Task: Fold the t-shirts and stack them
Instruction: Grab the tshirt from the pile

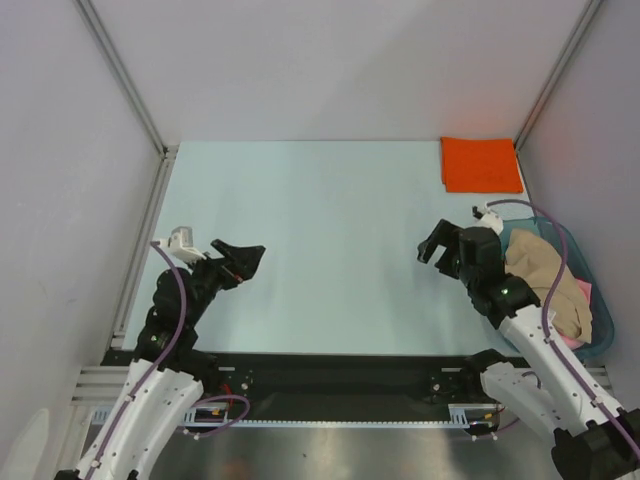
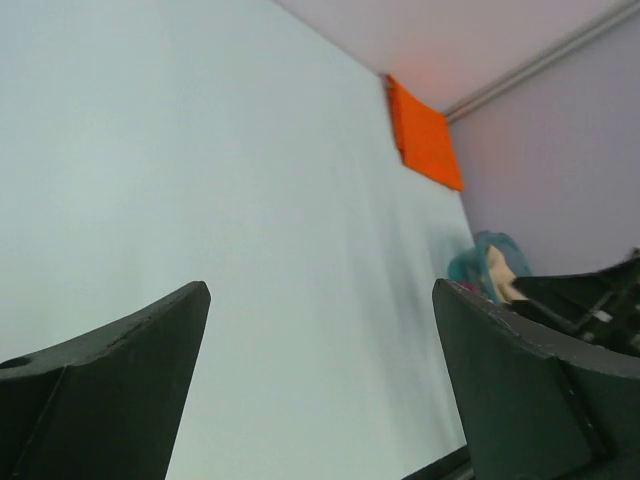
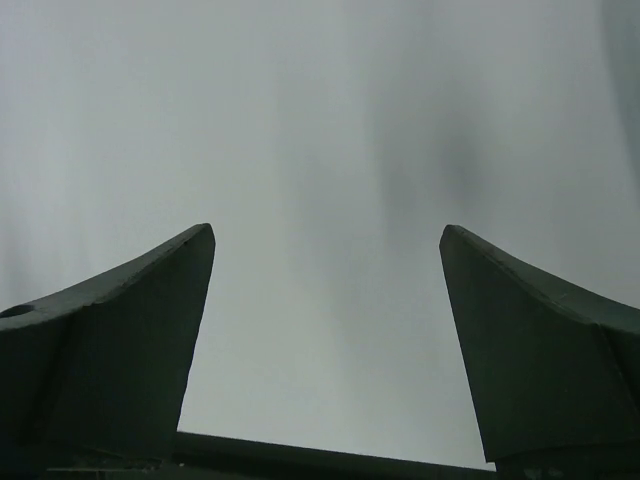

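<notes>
A folded bright orange t-shirt (image 1: 481,164) lies flat at the table's far right corner; it also shows in the left wrist view (image 2: 424,136). A crumpled tan t-shirt (image 1: 545,280) sits in a teal tub (image 1: 597,337) at the right edge, with a bit of pink t-shirt (image 1: 571,340) under it. My left gripper (image 1: 243,258) is open and empty above the table's left side. My right gripper (image 1: 433,247) is open and empty, just left of the tub. Both wrist views show wide-apart fingers over bare table.
The pale table surface (image 1: 330,240) stretches between the two grippers. Grey walls and metal frame rails (image 1: 125,80) enclose the table on the left, back and right. The tub shows in the left wrist view (image 2: 484,262) behind the right arm.
</notes>
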`<state>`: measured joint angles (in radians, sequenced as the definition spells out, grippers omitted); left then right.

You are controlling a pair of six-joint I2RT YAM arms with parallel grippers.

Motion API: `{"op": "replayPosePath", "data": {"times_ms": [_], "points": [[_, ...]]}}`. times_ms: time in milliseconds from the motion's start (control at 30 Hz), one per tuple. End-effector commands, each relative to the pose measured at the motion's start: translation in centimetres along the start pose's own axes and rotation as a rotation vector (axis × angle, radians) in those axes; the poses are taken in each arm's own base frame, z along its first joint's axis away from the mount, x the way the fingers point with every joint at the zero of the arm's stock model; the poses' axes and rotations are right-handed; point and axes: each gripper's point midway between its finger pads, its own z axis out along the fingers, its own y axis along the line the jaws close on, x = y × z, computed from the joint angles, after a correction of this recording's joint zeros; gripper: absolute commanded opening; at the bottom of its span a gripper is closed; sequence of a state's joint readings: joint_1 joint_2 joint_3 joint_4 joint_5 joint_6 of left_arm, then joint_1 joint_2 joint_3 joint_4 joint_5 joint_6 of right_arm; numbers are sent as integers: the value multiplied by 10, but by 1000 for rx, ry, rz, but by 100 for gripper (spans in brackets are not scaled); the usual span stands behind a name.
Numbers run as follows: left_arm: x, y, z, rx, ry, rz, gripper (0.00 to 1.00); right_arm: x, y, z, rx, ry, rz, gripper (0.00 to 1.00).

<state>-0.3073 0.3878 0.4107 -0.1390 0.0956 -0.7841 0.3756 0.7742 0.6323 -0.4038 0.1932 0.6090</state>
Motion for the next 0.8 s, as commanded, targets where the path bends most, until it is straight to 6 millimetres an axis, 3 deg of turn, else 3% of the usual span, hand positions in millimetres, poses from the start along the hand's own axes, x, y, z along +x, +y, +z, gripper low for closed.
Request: {"op": "replayPosePath", "data": {"times_ms": [0,33,67,100,200,233,300,400,500,533,600,667,767], "points": [[-15,25,-13,-204,-20,43,100,-41,-34,-22,235,-45,-84,100],[-25,22,-18,-222,-52,29,100,-51,-48,-24,305,-54,-66,100],[-22,34,-25,-292,-41,12,100,-56,-55,-29,344,-52,-53,100],[-32,37,-30,-329,-85,5,100,-68,-59,-40,378,-53,-44,100],[-39,27,-34,-286,-96,59,100,-87,-84,-51,463,-59,-38,98],[-40,24,-35,-276,-86,84,100,-95,-86,-53,460,-66,-21,96],[-37,17,-33,-247,-56,91,100,-102,-113,-55,543,-42,34,86],[-21,10,-29,-196,38,110,100,-93,-126,-41,582,41,37,78],[10,-31,-30,62,214,151,100,-81,-147,-33,682,85,91,75],[14,-37,-31,105,238,153,100,-80,-150,-32,700,83,105,73],[26,-47,-33,174,283,136,100,-61,-160,-23,721,138,113,70],[29,-57,-34,231,296,134,99,-46,-168,-16,739,179,107,65],[34,-61,-35,252,309,135,98,-42,-178,-16,791,172,116,62]]}}
